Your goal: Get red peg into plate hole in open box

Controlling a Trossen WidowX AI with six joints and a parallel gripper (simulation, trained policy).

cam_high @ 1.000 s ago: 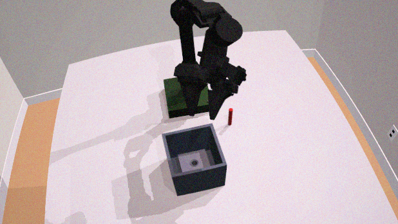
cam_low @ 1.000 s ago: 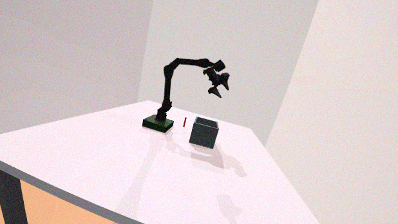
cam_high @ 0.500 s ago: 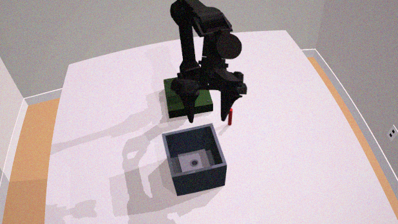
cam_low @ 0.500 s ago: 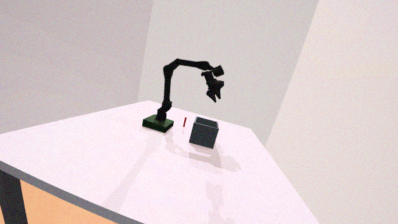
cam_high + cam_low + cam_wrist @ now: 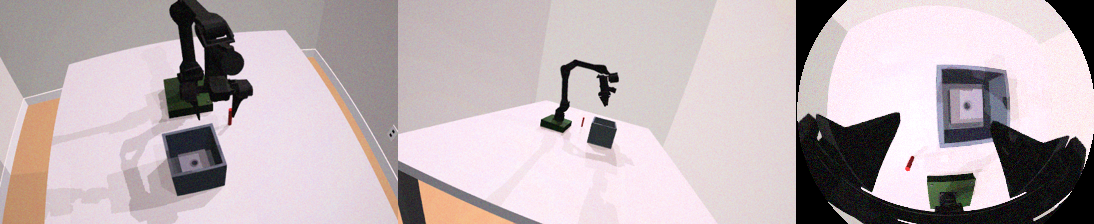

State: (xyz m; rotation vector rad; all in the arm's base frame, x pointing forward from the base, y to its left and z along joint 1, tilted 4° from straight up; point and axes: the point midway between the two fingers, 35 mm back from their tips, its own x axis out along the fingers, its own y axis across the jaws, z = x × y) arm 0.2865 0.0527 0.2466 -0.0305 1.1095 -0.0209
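Note:
The red peg (image 5: 230,116) (image 5: 583,121) (image 5: 910,163) stands upright on the table, beside the box and near the arm's base. The open dark blue-grey box (image 5: 201,180) (image 5: 601,133) (image 5: 939,100) stands on the table. The light plate (image 5: 185,165) (image 5: 973,120) lies at its bottom, with an empty dark round hole (image 5: 194,163) (image 5: 967,105). My gripper (image 5: 216,118) (image 5: 605,105) (image 5: 947,121) is wide open and empty, pointing down, high above the table near the box. In the top view one fingertip only overlaps the peg's outline; the peg is well below it.
The arm's green base (image 5: 190,111) (image 5: 556,125) (image 5: 966,189) sits behind the box, with the peg to one side between them. The box walls rise all round the plate. Shadows of the arm fall across the white table (image 5: 290,145) (image 5: 494,154).

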